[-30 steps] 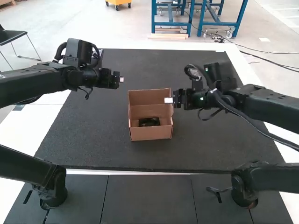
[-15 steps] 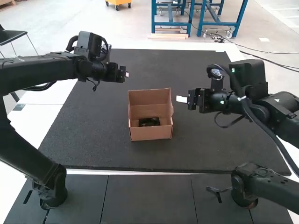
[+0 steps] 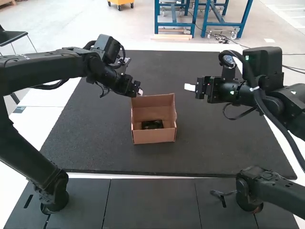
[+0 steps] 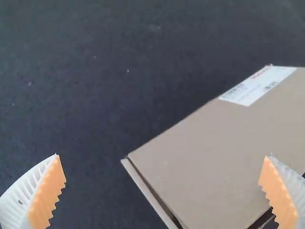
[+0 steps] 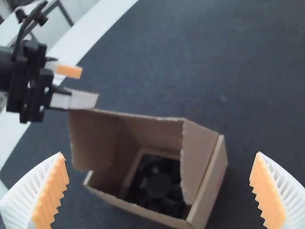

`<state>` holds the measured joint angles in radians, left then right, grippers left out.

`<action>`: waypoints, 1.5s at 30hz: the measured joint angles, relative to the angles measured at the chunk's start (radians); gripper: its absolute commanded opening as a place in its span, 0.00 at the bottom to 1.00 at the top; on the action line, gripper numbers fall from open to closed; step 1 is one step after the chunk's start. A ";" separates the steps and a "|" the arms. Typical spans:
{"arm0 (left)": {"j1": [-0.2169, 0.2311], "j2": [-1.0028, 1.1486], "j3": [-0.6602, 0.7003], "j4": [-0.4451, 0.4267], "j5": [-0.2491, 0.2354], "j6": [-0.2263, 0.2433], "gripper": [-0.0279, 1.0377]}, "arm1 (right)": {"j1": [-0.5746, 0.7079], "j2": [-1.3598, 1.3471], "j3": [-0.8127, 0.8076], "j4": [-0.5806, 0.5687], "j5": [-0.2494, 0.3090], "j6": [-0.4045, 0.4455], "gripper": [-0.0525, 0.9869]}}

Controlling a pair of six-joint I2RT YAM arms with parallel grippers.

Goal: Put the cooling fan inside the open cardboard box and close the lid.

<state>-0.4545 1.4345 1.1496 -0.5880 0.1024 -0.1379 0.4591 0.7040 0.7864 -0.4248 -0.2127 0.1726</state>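
Cooling fan (image 3: 152, 125) lay inside the open cardboard box (image 3: 153, 135), lid (image 3: 152, 101) upright. Left gripper (image 3: 139, 91) was just beside the lid's top corner, jaws spread. Right gripper (image 3: 189, 87) hung well apart from the box, jaws likewise spread.

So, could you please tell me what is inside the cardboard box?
The black cooling fan lies on the floor of the open cardboard box. Its walls cover part of the fan, so anything beside it cannot be seen.

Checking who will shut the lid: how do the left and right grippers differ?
The left gripper hangs at the raised lid of the cardboard box; the right gripper hangs clear of it. The left gripper tilts downward; the right gripper lies level. Both are open, empty.
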 measured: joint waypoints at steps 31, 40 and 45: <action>0.000 -0.047 -0.193 0.108 0.003 0.010 0.93 | -0.019 0.035 0.059 -0.158 0.035 -0.046 0.88; 0.000 -0.047 -0.229 0.125 0.003 0.010 0.93 | -0.017 0.044 0.060 -0.206 0.038 -0.087 0.88; 0.000 -0.047 -0.246 0.139 0.003 0.010 0.93 | -0.001 0.044 0.060 -0.231 0.037 -0.099 0.88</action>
<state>-0.4545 1.3880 0.9039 -0.4488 0.1055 -0.1284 0.4583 0.7483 0.8459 -0.6559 -0.1753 0.0738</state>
